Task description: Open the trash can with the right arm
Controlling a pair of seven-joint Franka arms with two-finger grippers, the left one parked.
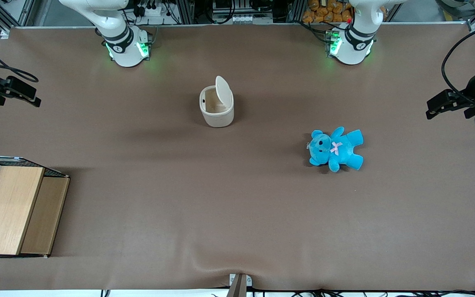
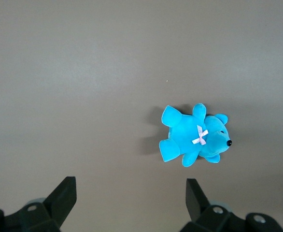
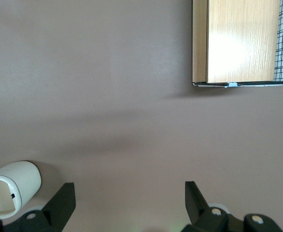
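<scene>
The trash can [image 1: 217,108] is a small cream-white bin standing upright on the brown table, a little nearer the front camera than the arm bases. Its flip lid [image 1: 223,90] stands raised and the beige inside shows. Part of the can also shows in the right wrist view [image 3: 13,189]. My right gripper [image 1: 19,93] hangs high over the working arm's end of the table, well apart from the can. In the right wrist view the gripper [image 3: 129,187] is open and empty, with bare table between its fingers.
A wooden box with wire mesh [image 1: 12,208] sits near the table's front edge at the working arm's end; it also shows in the right wrist view [image 3: 238,41]. A blue teddy bear [image 1: 335,148] lies toward the parked arm's end, seen too in the left wrist view [image 2: 194,137].
</scene>
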